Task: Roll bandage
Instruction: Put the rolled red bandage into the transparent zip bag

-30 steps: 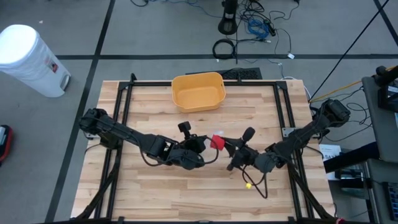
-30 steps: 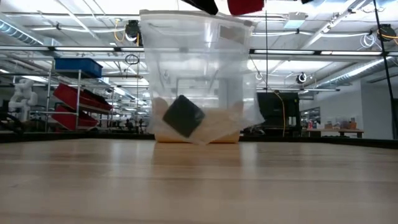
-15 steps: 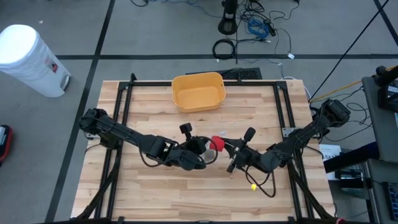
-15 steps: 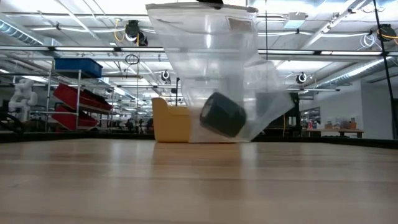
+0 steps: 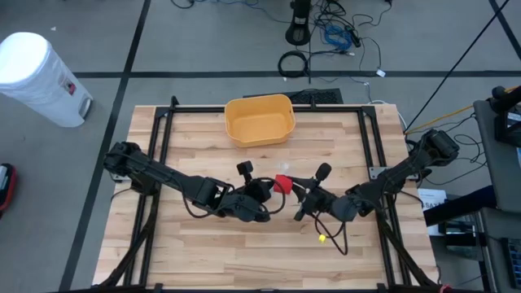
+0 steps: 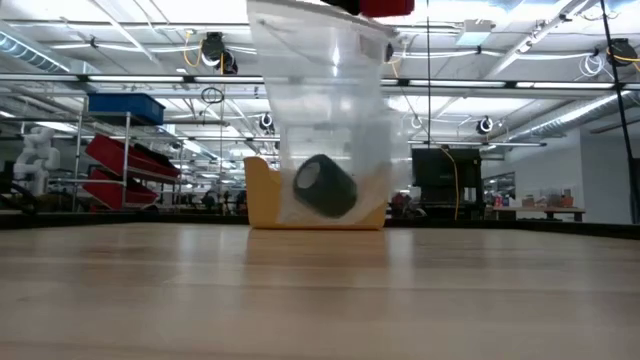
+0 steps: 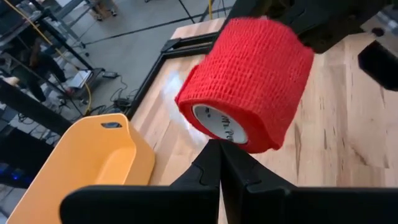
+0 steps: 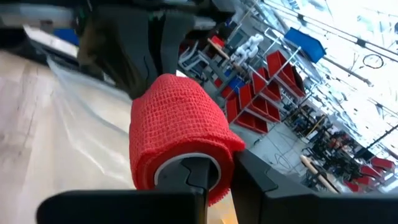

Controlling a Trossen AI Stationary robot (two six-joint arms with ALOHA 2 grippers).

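While both grippers meet at frame centre, right gripper [image 5: 291, 190] pinching red bandage roll [image 5: 282, 185], left gripper [image 5: 269, 192] pressed together, clear bag [image 6: 325, 120] hanging below.

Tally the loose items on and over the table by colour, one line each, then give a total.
Red: 1, the bandage roll held up by the right gripper
Dark: 1, the roll inside the bag
Clear: 1, the plastic bag hanging from the left gripper
Yellow-orange: 1, the bin at the table's far edge
Total: 4
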